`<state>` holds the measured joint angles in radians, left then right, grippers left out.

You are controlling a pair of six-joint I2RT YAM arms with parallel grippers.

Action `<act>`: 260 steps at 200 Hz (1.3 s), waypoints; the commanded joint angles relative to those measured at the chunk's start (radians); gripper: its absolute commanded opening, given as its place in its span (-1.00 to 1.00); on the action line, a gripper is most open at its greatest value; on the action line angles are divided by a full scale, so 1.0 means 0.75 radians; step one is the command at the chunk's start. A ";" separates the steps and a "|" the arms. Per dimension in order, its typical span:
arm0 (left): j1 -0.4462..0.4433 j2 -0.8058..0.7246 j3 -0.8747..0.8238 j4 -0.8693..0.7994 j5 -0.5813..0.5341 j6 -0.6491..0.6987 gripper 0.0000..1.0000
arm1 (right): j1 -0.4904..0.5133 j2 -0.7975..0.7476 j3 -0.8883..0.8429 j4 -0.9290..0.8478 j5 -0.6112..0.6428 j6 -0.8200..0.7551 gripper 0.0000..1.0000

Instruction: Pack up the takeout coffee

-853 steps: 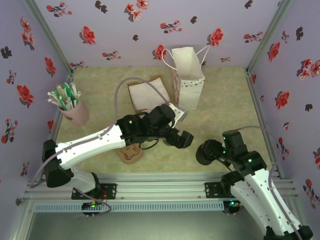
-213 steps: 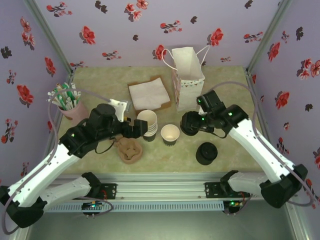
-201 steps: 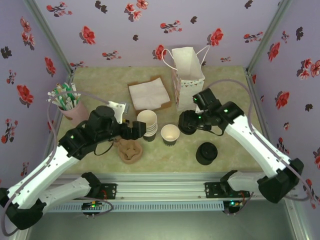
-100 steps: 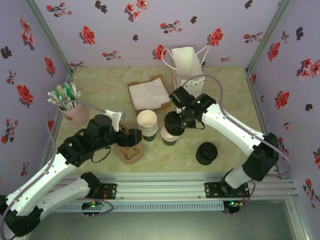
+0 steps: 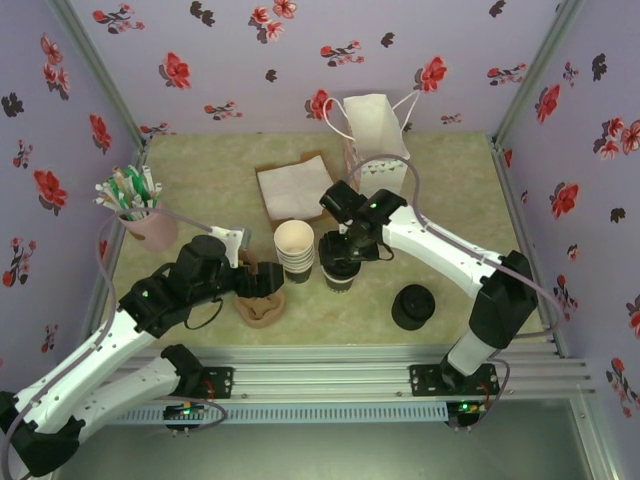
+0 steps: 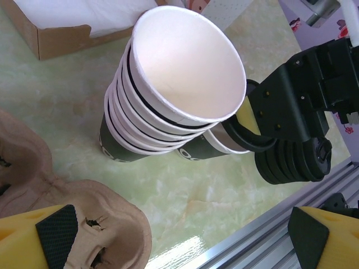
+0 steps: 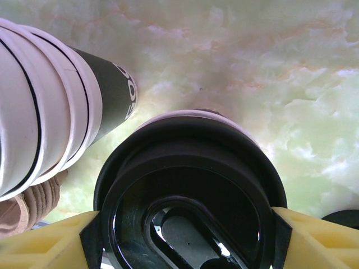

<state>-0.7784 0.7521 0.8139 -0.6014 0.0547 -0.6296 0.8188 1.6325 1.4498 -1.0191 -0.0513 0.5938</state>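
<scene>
Pinching the black lid (image 7: 185, 168) between both fingers, the right gripper (image 5: 340, 254) holds it directly over the takeout coffee cup (image 6: 197, 150) beneath its jaws, the stack of cups (image 5: 294, 246) just beside. The left gripper (image 6: 182, 235) gapes empty, facing that stack.

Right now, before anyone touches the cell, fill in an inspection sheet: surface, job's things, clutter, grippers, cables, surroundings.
Surface: green marbled tabletop, no spills seen.
Job's things: single cup upright beside the cup stack; black lid held at its rim, seating unclear; paper bag upright at the back.
Clutter: lid pile, pulp carrier, napkin box, pink cup of stirrers.
Grippers: right gripper clamps the lid; left gripper open, by the carrier.
Cables: grey cable arcs in front of the bag's base; another over the left arm.
Surroundings: floral walls, aluminium frame.
</scene>
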 commanded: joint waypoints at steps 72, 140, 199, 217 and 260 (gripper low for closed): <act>0.015 -0.019 -0.030 0.031 -0.011 -0.011 0.98 | 0.026 0.046 -0.006 0.009 0.036 0.010 0.47; 0.015 -0.021 -0.034 0.033 -0.010 -0.010 0.98 | 0.037 0.058 -0.019 0.007 0.049 0.014 0.48; 0.015 -0.021 -0.038 0.035 -0.010 -0.010 0.98 | 0.049 0.055 -0.011 -0.006 0.080 0.018 0.47; 0.015 -0.021 -0.040 0.037 -0.011 -0.010 0.98 | 0.050 0.058 -0.006 -0.013 0.093 0.018 0.47; 0.015 -0.021 -0.049 0.043 -0.010 -0.012 0.98 | 0.053 0.066 -0.012 -0.010 0.105 0.021 0.48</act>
<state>-0.7776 0.7521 0.7933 -0.5900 0.0547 -0.6300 0.8486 1.6669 1.4425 -1.0153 -0.0029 0.5949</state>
